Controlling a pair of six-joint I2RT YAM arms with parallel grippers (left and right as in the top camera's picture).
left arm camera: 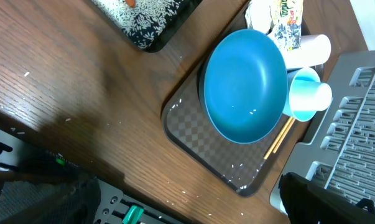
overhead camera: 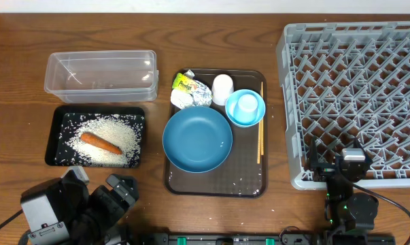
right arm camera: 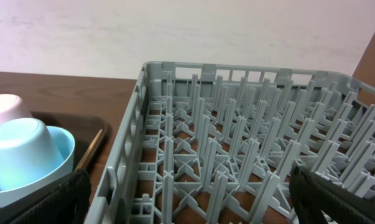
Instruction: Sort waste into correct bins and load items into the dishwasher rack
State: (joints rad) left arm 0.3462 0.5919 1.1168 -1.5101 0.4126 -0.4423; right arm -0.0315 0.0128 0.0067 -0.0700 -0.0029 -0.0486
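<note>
Jaws: right gripper (right arm camera: 187, 199) has its jaws apart and empty, fingers showing at both bottom corners of the right wrist view, parked over the near edge of the rack (overhead camera: 354, 95) at the table's right side. Left gripper (overhead camera: 120, 190) sits at the near-left corner; its jaws are apart, fingers showing at both bottom corners of the left wrist view. Rice (overhead camera: 109, 136) and carrot (overhead camera: 100, 143) already lie in the black tray (overhead camera: 55, 146) at left; clear box (overhead camera: 99, 75) behind it looks empty. Wrapper (overhead camera: 191, 90) sits on the brown tray (overhead camera: 215, 180) mid-table, back-left corner, touching the white cup (overhead camera: 222, 88). Dish (overhead camera: 197, 139), bowl (overhead camera: 245, 107) with a pale-blue cup (overhead camera: 247, 103) upside down in it, and chopsticks (overhead camera: 260, 126) along the tray's right rim are all unloaded. Rack has nothing in it. Guess: wrapper to the clear box is the step in hand, left arm is nearer. Come straight down on the crumpled top, pinch the side away from the white cup so it doesn't tip, lift clear of the tray rim before traversing left. Few grains loose on the brown tray, ignore for now.
</note>
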